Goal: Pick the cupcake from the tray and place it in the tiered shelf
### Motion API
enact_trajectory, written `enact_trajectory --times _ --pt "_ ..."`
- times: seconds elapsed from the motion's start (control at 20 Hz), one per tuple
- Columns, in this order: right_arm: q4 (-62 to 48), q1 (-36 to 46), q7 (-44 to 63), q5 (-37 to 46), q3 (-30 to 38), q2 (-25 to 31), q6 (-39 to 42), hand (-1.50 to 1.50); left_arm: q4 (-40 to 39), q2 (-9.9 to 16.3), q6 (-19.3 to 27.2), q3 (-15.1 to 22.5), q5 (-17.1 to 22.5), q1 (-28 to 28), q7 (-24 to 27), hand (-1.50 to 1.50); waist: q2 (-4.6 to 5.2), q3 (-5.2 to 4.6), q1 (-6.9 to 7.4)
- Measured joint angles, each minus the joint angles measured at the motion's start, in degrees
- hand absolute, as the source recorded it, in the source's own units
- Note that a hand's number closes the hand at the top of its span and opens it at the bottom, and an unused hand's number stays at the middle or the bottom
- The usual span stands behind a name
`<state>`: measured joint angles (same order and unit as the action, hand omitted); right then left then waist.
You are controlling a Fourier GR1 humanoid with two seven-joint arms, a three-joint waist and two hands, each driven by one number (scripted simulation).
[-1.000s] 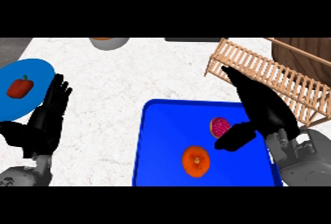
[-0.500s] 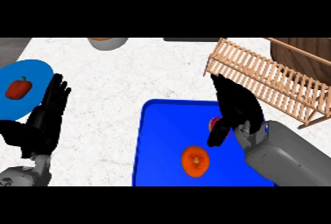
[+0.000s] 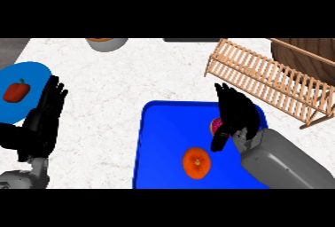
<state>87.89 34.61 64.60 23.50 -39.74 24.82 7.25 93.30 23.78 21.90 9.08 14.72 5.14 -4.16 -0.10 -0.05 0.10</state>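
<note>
The cupcake point(image 3: 215, 125) shows as a small pink-red shape on the blue tray point(image 3: 160, 146), mostly hidden behind my right hand point(image 3: 234, 116). That hand hangs over the tray's right side, fingers straight and pointing away, thumb down beside the cupcake, not closed round it. The wooden tiered shelf point(image 3: 274, 82) stands at the upper right, beyond the tray. My left hand point(image 3: 42, 122) rests open at the left edge, fingers up.
An orange fruit point(image 3: 197, 162) lies on the tray near its middle. A blue plate point(image 3: 23, 91) with a red pepper point(image 3: 16, 91) sits far left. A grey bowl point(image 3: 104, 43) is at the top; a dark round wooden object point(image 3: 307, 51) fills the top right corner.
My right hand has swung left from the shelf's side onto the tray and now covers most of the cupcake. The left hand has stayed still.
</note>
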Motion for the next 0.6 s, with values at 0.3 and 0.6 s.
enact_trajectory --times 0.3,0.6 --pt "-0.9 -3.6 -1.6 3.5 2.0 -1.8 0.8 -1.5 2.1 -1.3 -0.2 -0.2 -1.6 -0.6 -1.6 0.0 0.01 0.03 0.0" --pt "-2.3 -7.8 -3.8 8.0 4.2 -4.0 1.1 -1.5 2.5 -2.3 -1.5 -1.5 -2.9 -1.1 -2.4 0.0 0.05 0.04 -0.02"
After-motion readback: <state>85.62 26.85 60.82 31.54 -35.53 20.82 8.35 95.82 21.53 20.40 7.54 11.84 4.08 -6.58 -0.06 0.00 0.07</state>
